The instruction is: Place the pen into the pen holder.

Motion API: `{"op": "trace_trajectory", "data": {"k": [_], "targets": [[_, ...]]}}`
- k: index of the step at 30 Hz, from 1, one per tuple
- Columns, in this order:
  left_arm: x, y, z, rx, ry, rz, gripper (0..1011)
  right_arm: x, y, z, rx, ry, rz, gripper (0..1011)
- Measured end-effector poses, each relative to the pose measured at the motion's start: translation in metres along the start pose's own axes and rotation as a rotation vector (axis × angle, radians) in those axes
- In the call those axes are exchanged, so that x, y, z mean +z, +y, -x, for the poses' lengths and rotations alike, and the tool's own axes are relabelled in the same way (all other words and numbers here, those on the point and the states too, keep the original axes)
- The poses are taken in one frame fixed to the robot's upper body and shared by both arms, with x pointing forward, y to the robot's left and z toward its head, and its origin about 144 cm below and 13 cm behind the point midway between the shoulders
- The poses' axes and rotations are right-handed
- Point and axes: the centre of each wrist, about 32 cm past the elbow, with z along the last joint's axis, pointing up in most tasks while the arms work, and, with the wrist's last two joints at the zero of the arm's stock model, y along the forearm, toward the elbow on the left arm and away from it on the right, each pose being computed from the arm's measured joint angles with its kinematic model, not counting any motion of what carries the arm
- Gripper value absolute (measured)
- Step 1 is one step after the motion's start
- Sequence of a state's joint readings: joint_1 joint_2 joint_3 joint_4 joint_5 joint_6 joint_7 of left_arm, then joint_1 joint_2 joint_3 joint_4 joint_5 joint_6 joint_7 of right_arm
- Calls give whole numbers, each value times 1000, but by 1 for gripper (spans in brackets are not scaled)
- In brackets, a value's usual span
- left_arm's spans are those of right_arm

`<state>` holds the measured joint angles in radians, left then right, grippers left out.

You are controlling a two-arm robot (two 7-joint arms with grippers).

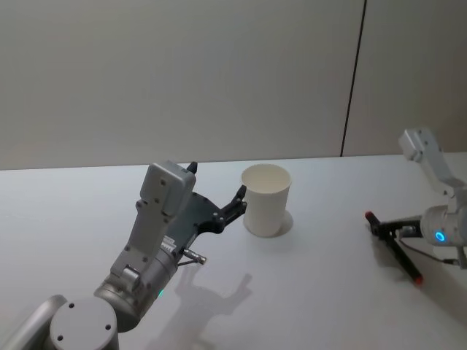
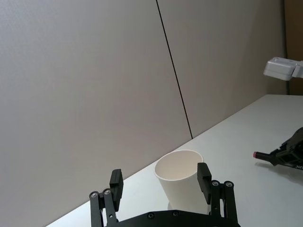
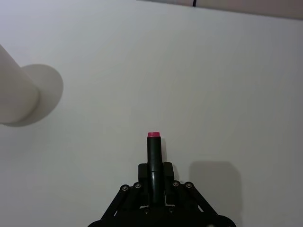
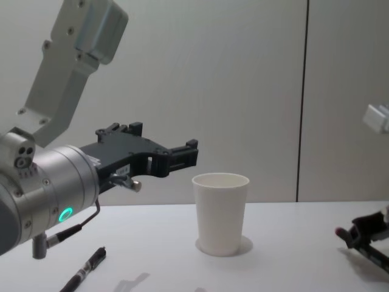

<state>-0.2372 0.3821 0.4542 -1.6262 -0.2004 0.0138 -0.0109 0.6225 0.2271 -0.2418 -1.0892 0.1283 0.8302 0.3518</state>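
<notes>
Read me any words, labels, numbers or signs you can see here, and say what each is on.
No text can be read here.
Plain white paper cup: no print shows.
Black pen with a pink end, in the right gripper: no marking legible.
Small pale patch on the left arm's grey wrist, perhaps a label: too small to read.

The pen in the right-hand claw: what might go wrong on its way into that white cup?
The right gripper holds the pen roughly level, well to the side of the pen holder; if not tipped upright over the mouth, it may strike the rim. The pen holder looks like light paper, so a knock could topple it. The open left gripper sits close beside the pen holder, so the arms might clash there.
</notes>
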Motion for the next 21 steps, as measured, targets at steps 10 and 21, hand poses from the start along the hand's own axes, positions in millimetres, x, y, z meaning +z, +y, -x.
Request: {"op": "trace_trajectory", "data": {"k": [10, 21], "targets": [[0, 0, 0, 0, 0, 0, 1003, -1, -12, 2, -10, -47, -138, 172], [0, 0, 0, 0, 0, 0, 1003, -6, -24, 7, -28, -103, -294, 172]]}}
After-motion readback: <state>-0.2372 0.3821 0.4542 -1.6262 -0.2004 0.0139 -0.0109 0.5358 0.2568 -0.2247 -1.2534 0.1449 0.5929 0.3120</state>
